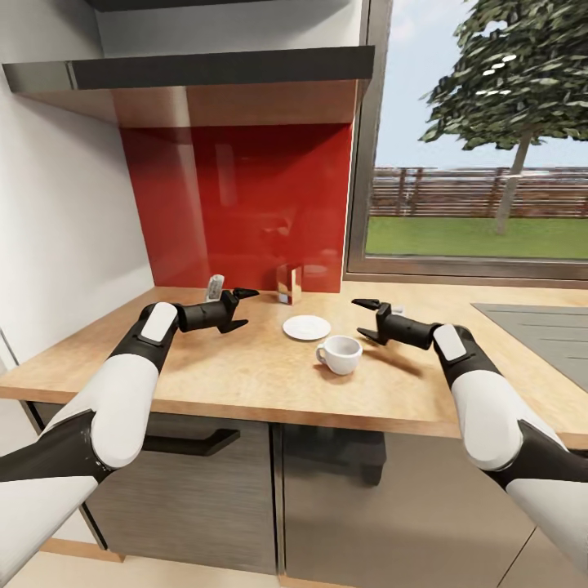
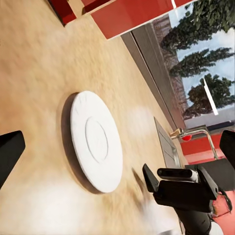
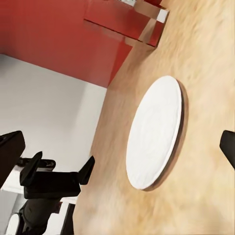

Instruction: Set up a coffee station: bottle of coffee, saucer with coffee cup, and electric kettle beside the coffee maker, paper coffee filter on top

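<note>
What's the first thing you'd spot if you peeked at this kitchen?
Probably the shiny red wall panel behind the wooden countertop. Then the white saucer in the middle, with the white cup standing on the wood just beside it, and the open left gripper and right gripper on either side.

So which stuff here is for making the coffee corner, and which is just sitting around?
For the job:
saucer
coffee cup, beside the saucer, not on it
kitchen countertop

Just lying about:
shiny box by the red wall
small grey thing behind the left gripper
</note>
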`<state>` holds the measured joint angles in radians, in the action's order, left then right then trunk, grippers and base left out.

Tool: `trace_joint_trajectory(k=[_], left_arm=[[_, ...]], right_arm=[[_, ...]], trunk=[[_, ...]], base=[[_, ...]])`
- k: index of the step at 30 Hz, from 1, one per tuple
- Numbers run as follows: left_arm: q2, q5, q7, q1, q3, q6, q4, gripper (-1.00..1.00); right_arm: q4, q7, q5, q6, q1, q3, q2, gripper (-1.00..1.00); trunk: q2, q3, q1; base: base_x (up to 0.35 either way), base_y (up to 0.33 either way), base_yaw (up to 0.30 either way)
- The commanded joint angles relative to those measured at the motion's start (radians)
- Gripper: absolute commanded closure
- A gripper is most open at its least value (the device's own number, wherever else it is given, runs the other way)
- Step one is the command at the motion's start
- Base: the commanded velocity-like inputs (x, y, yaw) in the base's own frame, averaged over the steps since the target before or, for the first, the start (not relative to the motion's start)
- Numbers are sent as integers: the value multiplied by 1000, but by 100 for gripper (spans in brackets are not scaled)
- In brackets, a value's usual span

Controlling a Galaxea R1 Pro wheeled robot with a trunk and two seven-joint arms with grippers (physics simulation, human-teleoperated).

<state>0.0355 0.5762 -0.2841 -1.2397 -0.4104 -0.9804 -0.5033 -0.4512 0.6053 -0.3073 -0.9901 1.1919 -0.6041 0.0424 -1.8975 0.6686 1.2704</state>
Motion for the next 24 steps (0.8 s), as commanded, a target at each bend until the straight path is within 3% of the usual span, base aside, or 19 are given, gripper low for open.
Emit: trace_joint_trajectory(k=[1, 8, 24], left_arm=[[1, -9, -6, -1, -8, -6, 0, -100], [2, -10, -6, -1, -8, -6, 0, -100], [3, -10, -6, -1, -8, -6, 0, -100]], right_arm=[[0, 2, -11, -5, 2, -6, -4, -100], [2, -34, -29, -5, 29, -6, -27, -100], [3, -53, -30, -5, 37, -6, -53, -100]], trunk=[[-1, 1, 0], [-1, 1, 0], [-1, 1, 0]], base=[[0, 0, 0], [5, -1, 0], [39, -21, 0]])
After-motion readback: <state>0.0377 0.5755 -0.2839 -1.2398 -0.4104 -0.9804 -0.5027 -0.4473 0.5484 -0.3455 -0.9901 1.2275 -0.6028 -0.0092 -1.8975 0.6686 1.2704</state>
